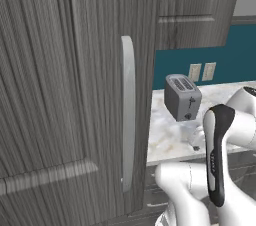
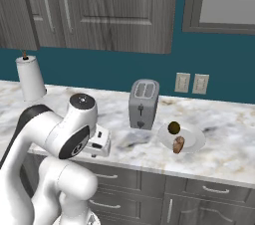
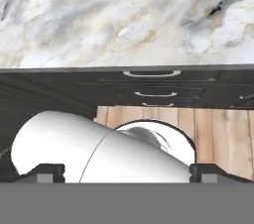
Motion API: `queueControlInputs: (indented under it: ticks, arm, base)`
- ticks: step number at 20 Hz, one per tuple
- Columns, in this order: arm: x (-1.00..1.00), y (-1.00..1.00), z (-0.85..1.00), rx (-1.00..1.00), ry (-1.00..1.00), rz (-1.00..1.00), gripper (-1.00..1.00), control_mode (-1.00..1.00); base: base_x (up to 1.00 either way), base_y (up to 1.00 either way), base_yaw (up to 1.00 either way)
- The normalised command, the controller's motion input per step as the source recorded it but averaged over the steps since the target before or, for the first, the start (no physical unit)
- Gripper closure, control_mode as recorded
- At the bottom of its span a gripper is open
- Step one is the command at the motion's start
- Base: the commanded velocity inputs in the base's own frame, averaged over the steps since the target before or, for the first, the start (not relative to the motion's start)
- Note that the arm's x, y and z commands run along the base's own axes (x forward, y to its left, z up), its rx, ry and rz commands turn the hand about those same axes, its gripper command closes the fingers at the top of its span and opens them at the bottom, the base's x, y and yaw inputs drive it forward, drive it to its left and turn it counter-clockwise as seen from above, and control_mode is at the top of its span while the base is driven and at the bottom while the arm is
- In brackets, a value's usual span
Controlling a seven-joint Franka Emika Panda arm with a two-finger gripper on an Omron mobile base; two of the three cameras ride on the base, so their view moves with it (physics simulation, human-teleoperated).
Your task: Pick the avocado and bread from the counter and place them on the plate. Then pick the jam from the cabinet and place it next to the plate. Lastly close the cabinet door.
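Observation:
A white plate (image 2: 193, 137) lies on the marble counter (image 2: 226, 142) right of the toaster. On it rest the dark green avocado (image 2: 174, 128) and the brown bread (image 2: 178, 145). The cabinet door (image 1: 60, 95) stands swung open close to the left base camera, its pale bar handle (image 1: 128, 115) upright. It hides the cabinet's inside, and the jam is out of view. My gripper (image 2: 101, 146) hovers over the counter's front edge, left of the plate. In the hand view its fingertips (image 3: 47, 173) stand far apart, open and empty, above the counter (image 3: 124, 15).
A grey toaster (image 2: 144, 103) (image 1: 183, 98) stands mid-counter by two wall sockets (image 2: 191, 83). A paper towel roll (image 2: 31, 77) is at the far left. Closed wall cabinets (image 2: 99, 5) hang above. Grey drawers (image 3: 151, 84) and wooden floor (image 3: 218, 129) lie below the edge.

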Motion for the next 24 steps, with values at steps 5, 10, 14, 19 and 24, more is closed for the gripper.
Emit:
queueControlInputs:
  ticks: [5,10,14,19,24]
  arm:
    - [0.0,0.39,0.0,-0.03,-0.1,-0.12,-1.0,-1.0]
    - [0.0,0.4,-0.04,-0.08,-0.12,-0.15,-1.0,-1.0]
    - [0.0,0.25,-0.23,-0.11,-0.09,-0.06,-1.0,-1.0]
    - [0.0,0.09,-0.31,-0.18,-0.07,0.0,-1.0,-1.0]
    - [0.0,0.2,-0.39,-0.13,-0.03,0.0,-1.0,-1.0]
  base:
    - [0.0,0.0,0.0]
    - [0.0,0.0,0.0]
    - [0.0,0.0,0.0]
    - [0.0,0.0,0.0]
    - [0.0,0.0,0.0]
